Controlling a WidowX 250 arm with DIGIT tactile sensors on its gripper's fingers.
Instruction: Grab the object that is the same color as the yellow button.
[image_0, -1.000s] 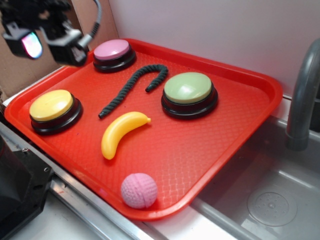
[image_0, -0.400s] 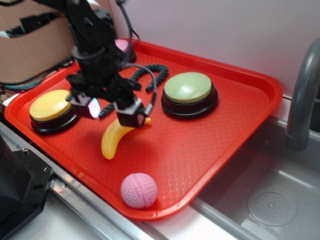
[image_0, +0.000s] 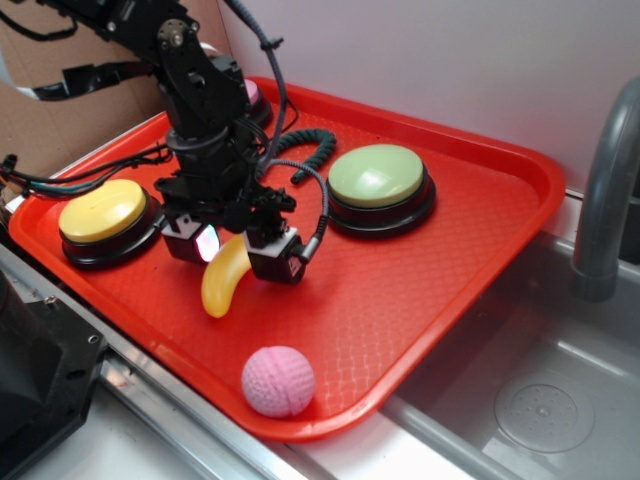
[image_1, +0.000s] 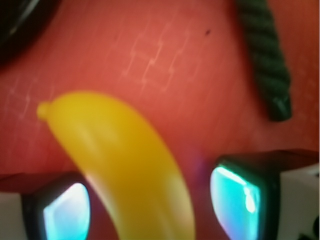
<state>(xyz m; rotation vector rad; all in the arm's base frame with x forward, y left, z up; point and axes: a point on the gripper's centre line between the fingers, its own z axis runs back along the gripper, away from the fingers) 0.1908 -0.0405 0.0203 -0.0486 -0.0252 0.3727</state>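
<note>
The black gripper (image_0: 236, 251) stood low over the glossy yellow plastic toy banana (image_0: 224, 280), jaws spread wide on either side of it and holding nothing. The banana lay on the red plastic tray (image_0: 420, 300), at four o'clock from the pale yellow domed button (image_0: 102, 211). Approach looked finished; next called for closing squarely, lest the smooth curve slip.

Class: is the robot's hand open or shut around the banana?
Open. In the wrist view the hand straddles the banana, with red tray showing between banana and right finger.
</note>
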